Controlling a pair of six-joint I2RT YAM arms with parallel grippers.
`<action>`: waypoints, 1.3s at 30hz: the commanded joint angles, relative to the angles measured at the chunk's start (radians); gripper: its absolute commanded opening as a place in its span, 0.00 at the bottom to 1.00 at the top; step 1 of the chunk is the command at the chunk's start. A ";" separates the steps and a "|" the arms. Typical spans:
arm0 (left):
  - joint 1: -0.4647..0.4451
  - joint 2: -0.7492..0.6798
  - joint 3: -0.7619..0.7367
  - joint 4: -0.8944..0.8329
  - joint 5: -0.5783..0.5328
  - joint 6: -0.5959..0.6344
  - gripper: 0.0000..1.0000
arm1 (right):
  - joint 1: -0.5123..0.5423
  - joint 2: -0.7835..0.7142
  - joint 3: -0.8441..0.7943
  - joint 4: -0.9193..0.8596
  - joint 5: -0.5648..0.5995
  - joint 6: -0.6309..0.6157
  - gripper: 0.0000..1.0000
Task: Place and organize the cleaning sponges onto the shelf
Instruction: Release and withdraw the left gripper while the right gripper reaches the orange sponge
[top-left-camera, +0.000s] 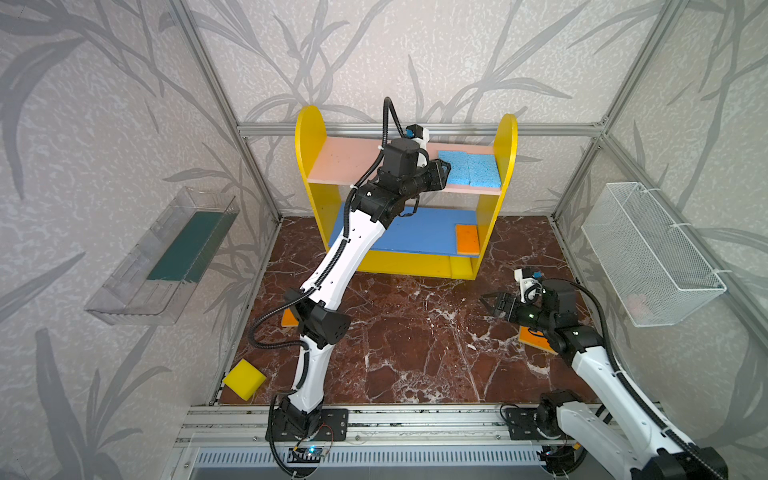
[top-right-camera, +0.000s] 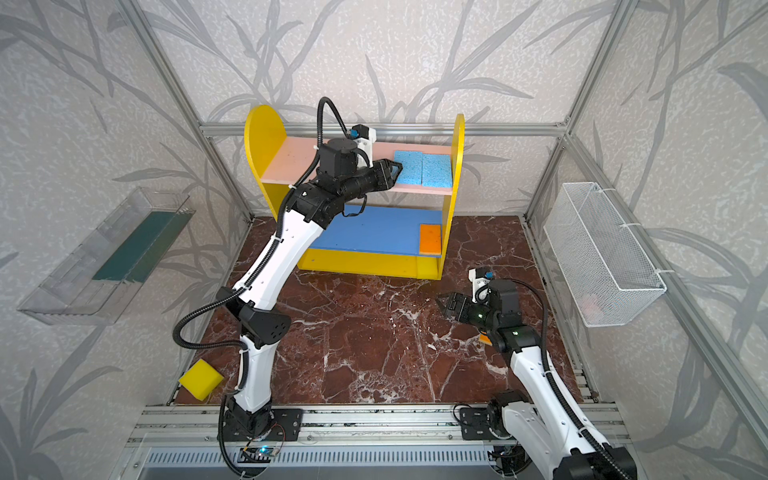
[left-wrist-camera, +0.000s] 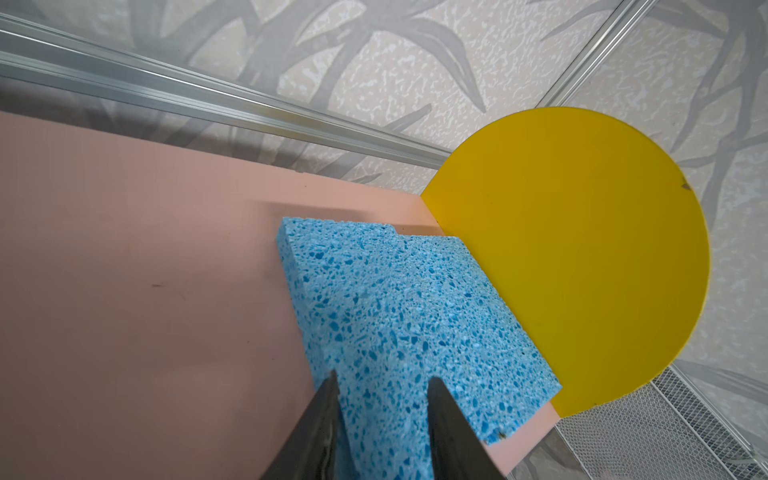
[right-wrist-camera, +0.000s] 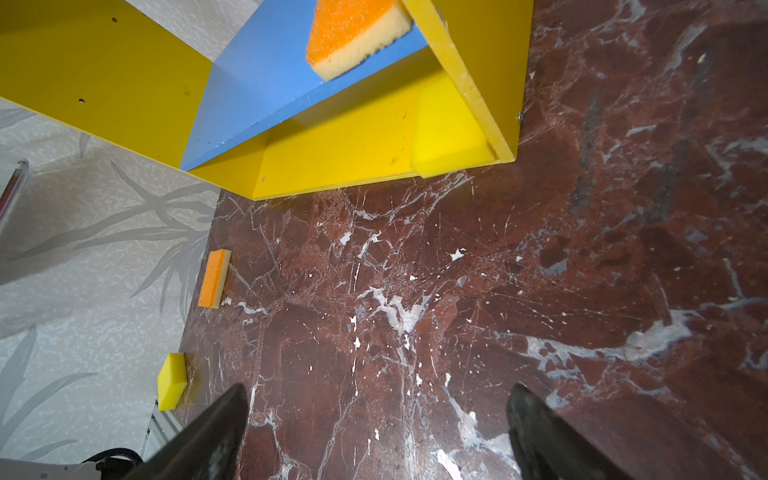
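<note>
At the front left corner of the worktop (top-left-camera: 415, 353) a loose yellow sponge (top-left-camera: 244, 379) lies askew by the edge. Farther in, the left orange sponge (top-left-camera: 289, 319) lies flat near the left edge, mostly hidden under the left arm's elbow in both top views. The right orange sponge (top-left-camera: 534, 338) lies on the other side and is partly covered by the right arm. The right gripper (top-left-camera: 489, 306) hangs above bare marble beside that sponge. Its fingers (right-wrist-camera: 224, 419) are spread wide and hold nothing. The shelf (top-left-camera: 309, 137) stands at the back against the wall. A shelved yellow sponge (top-left-camera: 461, 266) sits at the right end of its yellow base, against the side panel. A shelved orange sponge (top-left-camera: 467, 239) lies orange face up at the right end of the blue board above. On the pink top board the two blue sponges (top-left-camera: 468, 169) lie flat and touch side by side, the right one against the right panel. The left gripper (top-left-camera: 445, 173) reaches in at the near edge of the left one. Its fingers (left-wrist-camera: 320, 424) are a little apart with foam showing between them, and I cannot tell if they touch it.
</note>
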 joint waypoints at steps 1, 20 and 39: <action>-0.010 0.029 0.017 -0.063 0.020 -0.014 0.38 | -0.005 -0.014 -0.007 0.004 0.007 -0.018 0.95; -0.002 -0.177 -0.163 -0.021 -0.130 0.095 0.80 | -0.005 -0.011 0.017 -0.037 0.026 -0.030 0.95; 0.002 -0.866 -1.440 0.564 -0.105 -0.049 0.88 | -0.190 0.055 0.005 -0.333 0.435 0.026 1.00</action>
